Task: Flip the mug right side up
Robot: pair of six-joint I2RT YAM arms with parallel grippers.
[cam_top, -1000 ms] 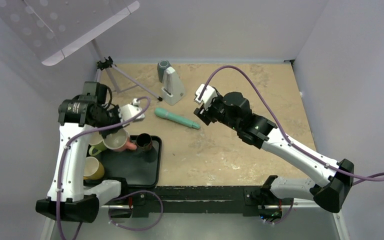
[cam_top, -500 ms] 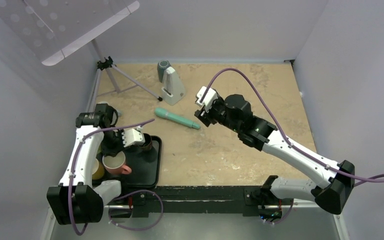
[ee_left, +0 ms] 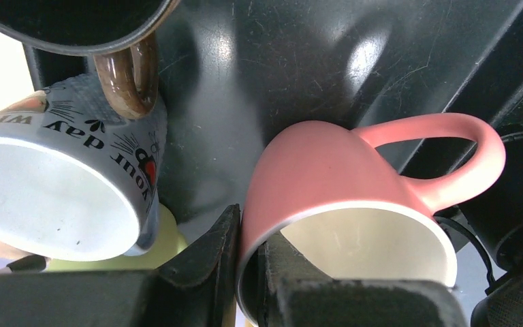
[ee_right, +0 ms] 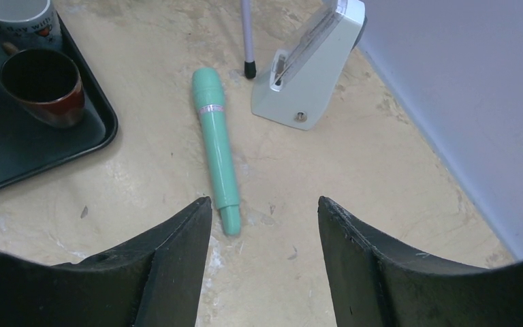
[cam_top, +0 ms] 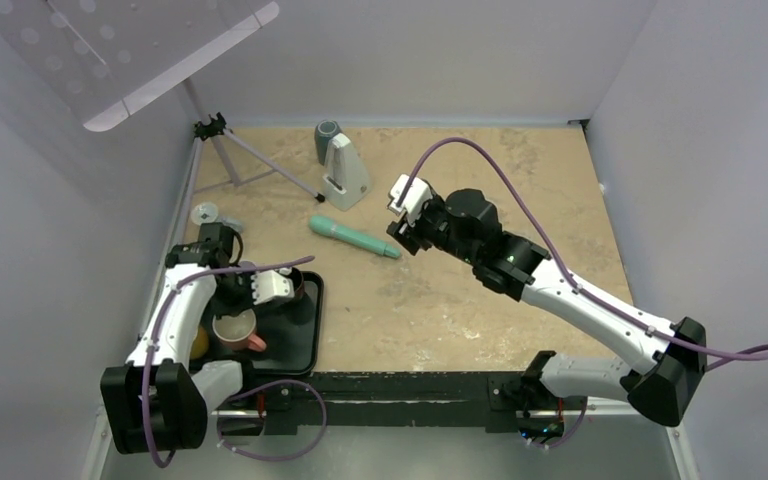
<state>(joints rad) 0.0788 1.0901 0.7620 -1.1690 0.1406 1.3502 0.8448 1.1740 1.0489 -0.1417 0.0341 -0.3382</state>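
The rim of the pink mug (ee_left: 327, 163) is pinched by the left gripper (ee_left: 252, 226), which is closed down to the thickness of the mug's wall. One finger (ee_left: 211, 252) is pressed against the outside and the other (ee_left: 299, 293) is set inside the cream-coloured bowl. From above, the mug is seen mouth-up over the near left part of the black tray (cam_top: 298, 345), with its handle turned toward the right and the near edge. Whether its base is fully set down cannot be told.

The mug is crowded on one side. A grey mug printed with lettering (ee_left: 61, 197) is found just beside it, with its mouth toward the wrist camera. A yellow-green mug (ee_left: 146, 253) is partly seen below the grey one. A brown mug (ee_left: 75, 20) is placed farther along the tray, and its handle overlaps the grey mug in the wrist view. Only a narrow strip of tray floor is left between the pink and grey mugs.

The right gripper (ee_right: 264, 204) is held partly open and empty above the sandy table (cam_top: 410, 310), well apart from the tray. Below its fingers a teal wand (ee_right: 216, 150) is laid flat. Beyond the wand a white wedge-shaped device (ee_right: 310, 68) is stood, and a tripod (cam_top: 230, 150) is set toward the far left corner.
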